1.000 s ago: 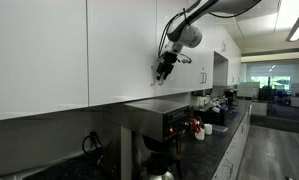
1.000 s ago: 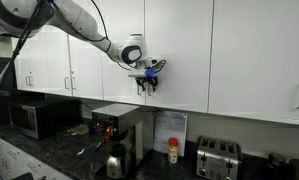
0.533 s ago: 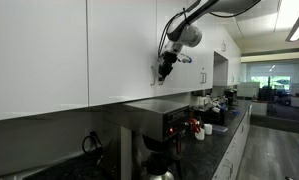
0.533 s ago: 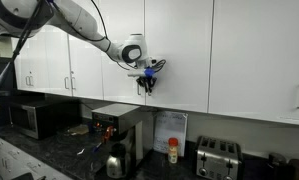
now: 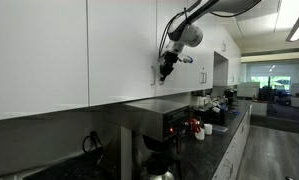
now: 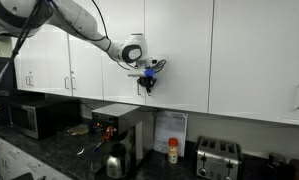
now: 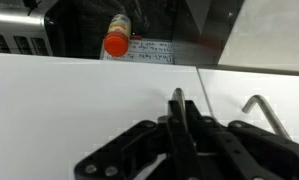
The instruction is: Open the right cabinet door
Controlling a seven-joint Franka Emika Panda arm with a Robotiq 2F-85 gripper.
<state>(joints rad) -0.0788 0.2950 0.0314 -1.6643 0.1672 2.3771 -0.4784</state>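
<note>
White and stiff, the right cabinet door (image 7: 259,60) is still shut behind its slim metal handle (image 7: 264,112), around which the fingers (image 7: 189,128) are sitting closed

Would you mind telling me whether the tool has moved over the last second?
Barely. In both exterior views the tool has stayed in nearly the same spot, by the handle of the cabinet door.

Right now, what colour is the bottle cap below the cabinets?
The cap is orange-red, clearest in wrist view.
</note>
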